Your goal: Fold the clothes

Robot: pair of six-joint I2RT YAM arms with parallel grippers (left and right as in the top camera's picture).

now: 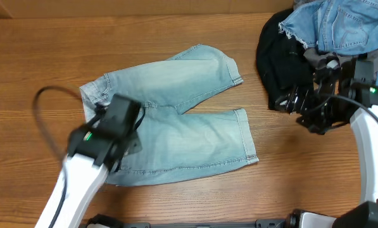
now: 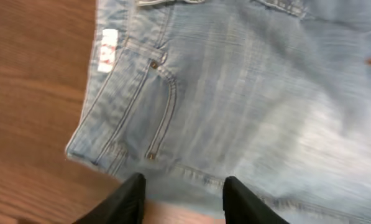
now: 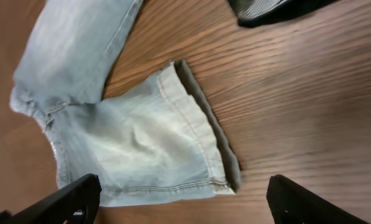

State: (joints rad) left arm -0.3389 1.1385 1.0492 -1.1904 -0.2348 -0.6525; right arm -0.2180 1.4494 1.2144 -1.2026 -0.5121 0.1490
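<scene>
A pale light-blue pair of denim shorts lies flat on the wooden table, waist to the left, two legs to the right. My left gripper is open over its waist and front edge; its wrist view shows the pocket and waistband beyond the black fingers. My right gripper is open and empty, to the right of the shorts. Its wrist view shows the hemmed leg end between the spread fingers.
A pile of other clothes sits at the back right: a black garment, a frayed mid-blue denim piece and something grey. A black cable loops left of my left arm.
</scene>
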